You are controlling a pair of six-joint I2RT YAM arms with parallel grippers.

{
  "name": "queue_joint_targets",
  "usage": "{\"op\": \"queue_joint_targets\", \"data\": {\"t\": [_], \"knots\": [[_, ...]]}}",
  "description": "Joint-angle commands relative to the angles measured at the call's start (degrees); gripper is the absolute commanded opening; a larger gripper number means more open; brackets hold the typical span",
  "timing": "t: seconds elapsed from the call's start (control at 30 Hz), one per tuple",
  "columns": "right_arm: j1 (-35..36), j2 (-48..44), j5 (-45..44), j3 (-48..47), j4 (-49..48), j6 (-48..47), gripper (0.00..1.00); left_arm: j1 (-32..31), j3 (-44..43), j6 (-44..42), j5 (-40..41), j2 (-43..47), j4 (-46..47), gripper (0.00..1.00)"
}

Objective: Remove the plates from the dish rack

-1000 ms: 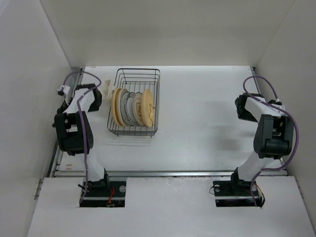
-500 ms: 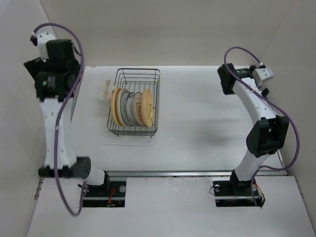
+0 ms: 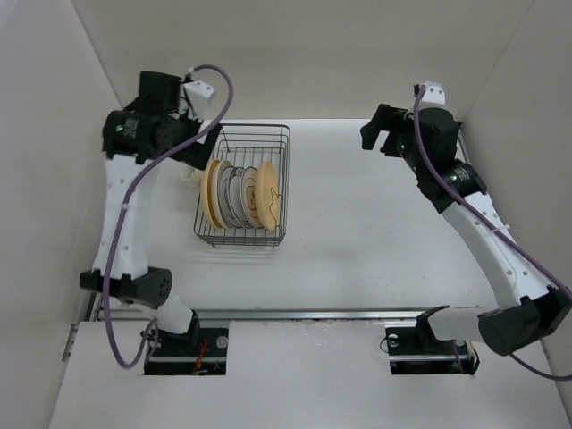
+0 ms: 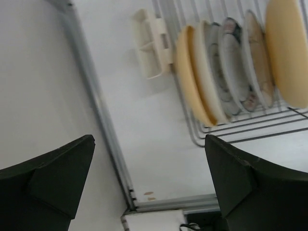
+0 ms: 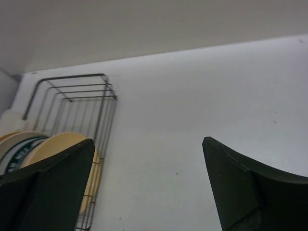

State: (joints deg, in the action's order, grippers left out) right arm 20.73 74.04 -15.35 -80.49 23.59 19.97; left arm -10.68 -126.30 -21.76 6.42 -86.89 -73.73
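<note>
Top view: plates (image 3: 239, 194) stand on edge in the rack (image 3: 286, 152), on the left half of the counter (image 3: 357, 232). The left pincer (image 3: 190, 150) hangs right by the rack's far-left corner and the right pincer (image 3: 380, 134) is well apart, so I'd say lefty's nearer.
Left wrist: left pincer (image 4: 148, 139) is wide and empty. The plates (image 4: 211, 82) sit off to its right, lined up face to face.
Right wrist: right pincer (image 5: 148, 141) is wide and empty, with the rack (image 5: 72, 77) off to its left.

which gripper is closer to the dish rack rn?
Left. The left gripper is just by the rack's far-left corner. The right gripper is well off to the rack's right, clearly apart from it.
</note>
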Motion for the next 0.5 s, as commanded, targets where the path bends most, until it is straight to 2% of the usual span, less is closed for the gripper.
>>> {"op": "queue_joint_targets", "data": {"t": [0.0, 0.03, 0.07, 0.1, 0.2, 0.3, 0.37, 0.47], "knots": [[-0.16, 1.97, 18.35, -2.39, -9.37, -7.31, 0.99, -4.51, -1.76, 4.86, -8.87, -3.19, -1.52, 0.96], [-0.16, 1.98, 17.30, -1.87, -9.36, -7.31, 0.99, -7.66, -1.76, 7.75, -9.40, -5.46, -0.63, 0.85], [-0.16, 2.51, 17.29, -0.91, -9.36, -7.31, 0.99, -7.69, -1.76, 8.83, -9.40, -6.61, 0.25, 0.81], [-0.16, 3.03, 15.90, 1.10, -9.36, -7.31, 0.99, -11.09, -1.76, 9.45, -8.62, -7.84, 1.74, 0.78], [-0.16, 3.65, 13.17, 2.61, -9.36, -5.29, 0.99, -18.12, -2.10, 9.98, -4.32, -14.08, 2.46, 0.77], [-0.16, 3.65, 10.35, 4.98, -9.36, -3.36, 0.99, -22.00, -5.53, 10.76, 0.33, -20.74, 1.84, 0.77], [-0.16, 2.43, 8.07, 7.44, -9.36, -2.48, 0.99, -22.80, -6.24, 12.61, 1.32, -23.14, 1.84, 0.78], [-0.16, 0.85, 8.06, 11.48, -9.36, -1.07, 0.99, -24.38, -6.24, 14.37, 8.76, -26.57, 2.54, 0.76]]}}
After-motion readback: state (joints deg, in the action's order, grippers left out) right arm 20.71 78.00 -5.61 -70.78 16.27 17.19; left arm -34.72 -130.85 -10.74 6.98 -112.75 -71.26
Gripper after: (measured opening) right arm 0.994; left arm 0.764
